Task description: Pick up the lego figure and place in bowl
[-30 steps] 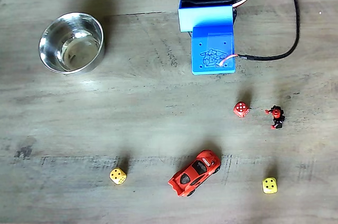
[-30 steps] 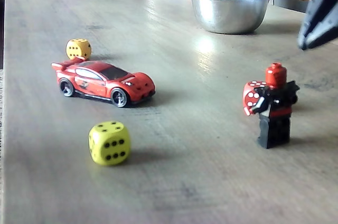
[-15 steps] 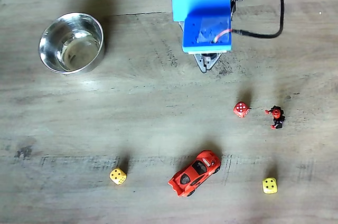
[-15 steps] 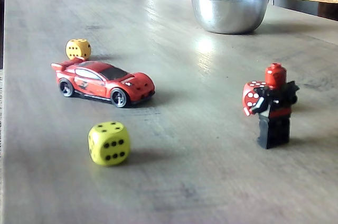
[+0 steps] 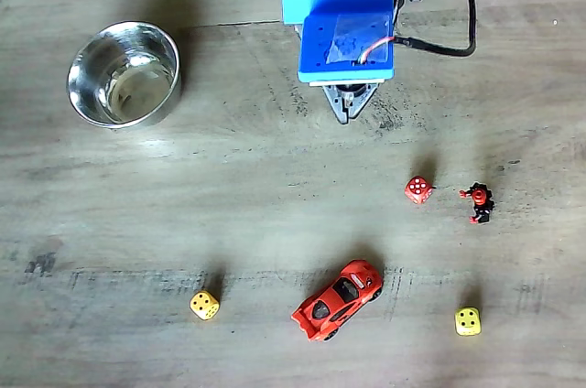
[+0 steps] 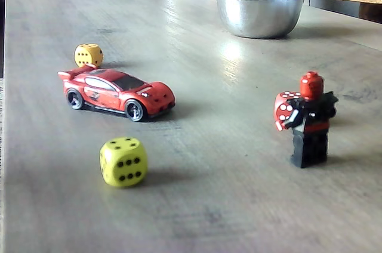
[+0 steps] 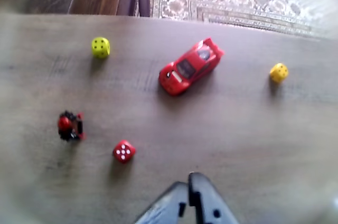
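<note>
- The shiny steel bowl [image 5: 124, 74] sits far left on the wood table [image 5: 229, 187] in a fixed view, w/ nothing in it. In a fixed view from low down, the bowl [image 6: 259, 11] is at the back.
- An orange-yellow die [image 5: 204, 305] lies near the bottom, left of the red toy car [image 5: 337, 299].
- The arm's blue part [image 5: 343, 26] is at the top, middle. Its gripper [image 5: 347, 110] points down at the table, well apart from all the toys.
- In the wrist view the gripper [image 7: 188, 198] comes in from the bottom edge. Its two tips are pressed together, so it's closed w/ nothing in it.
- A red die [image 5: 418, 189] w/ white dots lies just left of the lego figure [image 5: 479, 202].
- The lego figure [image 6: 310, 120] stands upright on the table, black w/ a red head, well apart from the bowl. In the wrist view the lego figure [image 7: 69, 126] is at the left, the red die near it.
- A green-yellow die [image 5: 468, 320] lies at bottom right.
</note>
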Robot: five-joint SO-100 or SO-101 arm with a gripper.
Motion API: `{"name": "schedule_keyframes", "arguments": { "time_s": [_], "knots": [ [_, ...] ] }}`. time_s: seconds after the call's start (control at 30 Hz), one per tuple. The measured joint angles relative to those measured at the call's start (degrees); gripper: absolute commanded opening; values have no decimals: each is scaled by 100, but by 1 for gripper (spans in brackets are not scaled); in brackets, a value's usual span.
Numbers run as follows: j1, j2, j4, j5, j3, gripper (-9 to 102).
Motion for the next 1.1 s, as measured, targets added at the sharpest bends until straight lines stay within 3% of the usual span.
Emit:
{"name": "schedule_keyframes", "arguments": {
  "time_s": [0.57,1.1],
  "knots": [
    [-870,-3604,0,0,-2514,-1],
    [-1582,-4983,0,70,-3146,-1]
  ]
}}
